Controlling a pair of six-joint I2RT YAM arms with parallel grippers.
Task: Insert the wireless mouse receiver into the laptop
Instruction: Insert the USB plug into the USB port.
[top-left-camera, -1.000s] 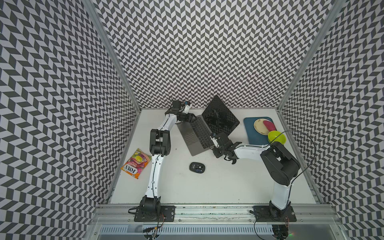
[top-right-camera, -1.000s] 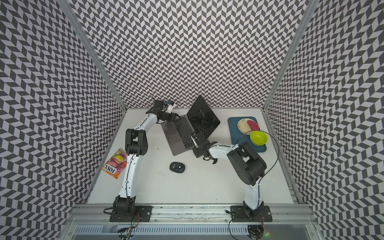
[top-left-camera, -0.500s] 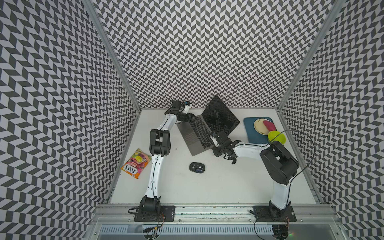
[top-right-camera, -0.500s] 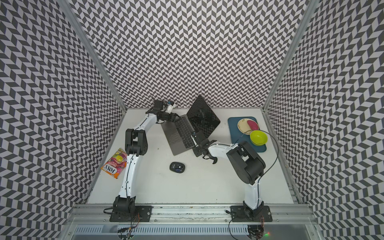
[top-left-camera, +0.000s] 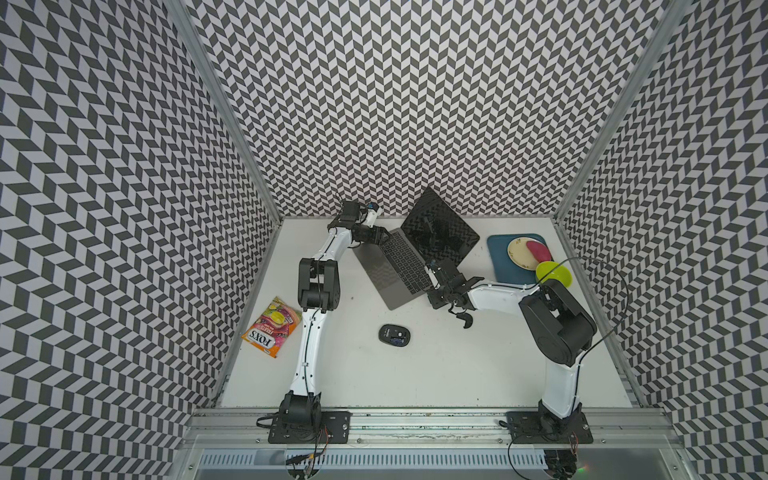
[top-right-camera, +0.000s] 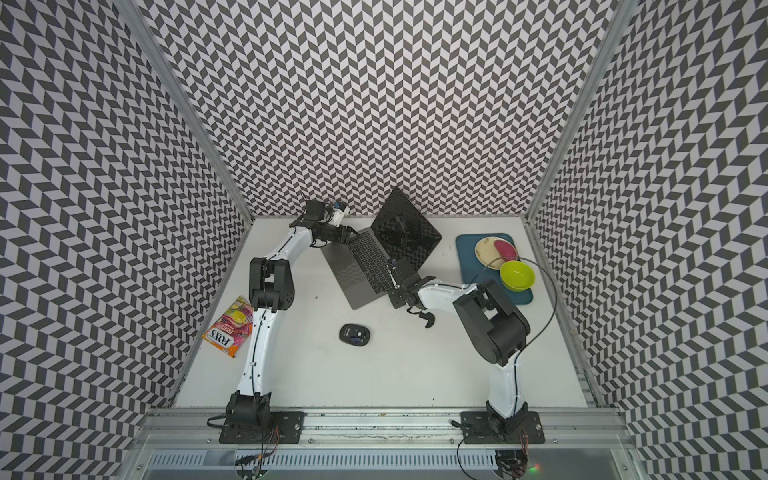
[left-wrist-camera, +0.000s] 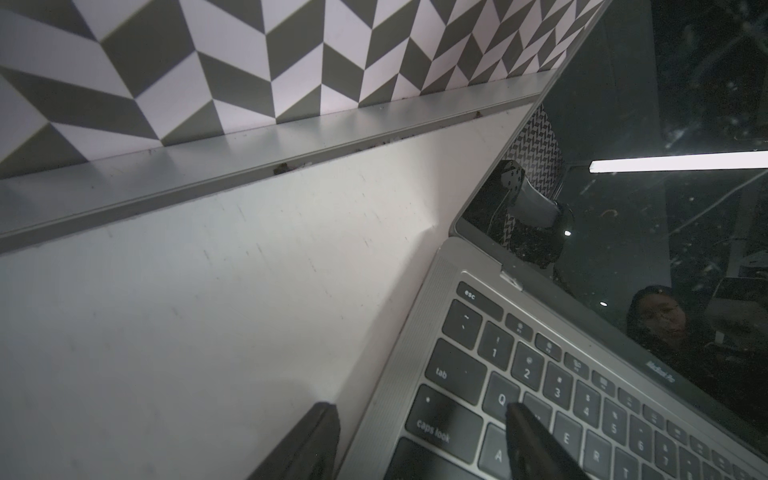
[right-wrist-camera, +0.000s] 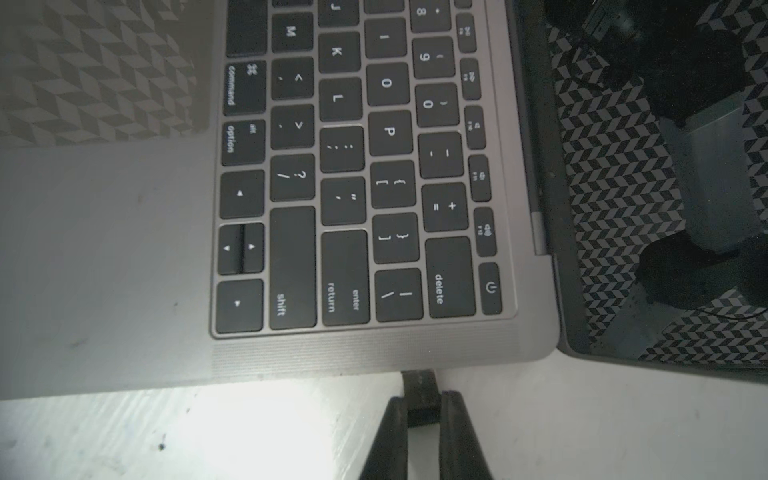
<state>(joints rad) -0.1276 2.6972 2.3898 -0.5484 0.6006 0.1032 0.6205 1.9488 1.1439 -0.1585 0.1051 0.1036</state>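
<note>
- The right gripper (right-wrist-camera: 422, 401) is pinching the wireless mouse receiver (right-wrist-camera: 419, 388) by its stub, seemingly at the side edge of the laptop (right-wrist-camera: 124, 249).
- Tiny, stiff, slippery, I'm guessing.
- The left gripper (left-wrist-camera: 419, 415) is hanging spread.

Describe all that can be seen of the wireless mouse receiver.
The wireless mouse receiver shows only in the right wrist view, as a tiny dark, matte block, plastic by its look. The right gripper is shut on it, one finger on each side. Its free end meets the side edge of the laptop, near the delete key, over the table. Its metal plug is not visible, so how deep it sits cannot be told. In both top views it is too small to make out.
</note>
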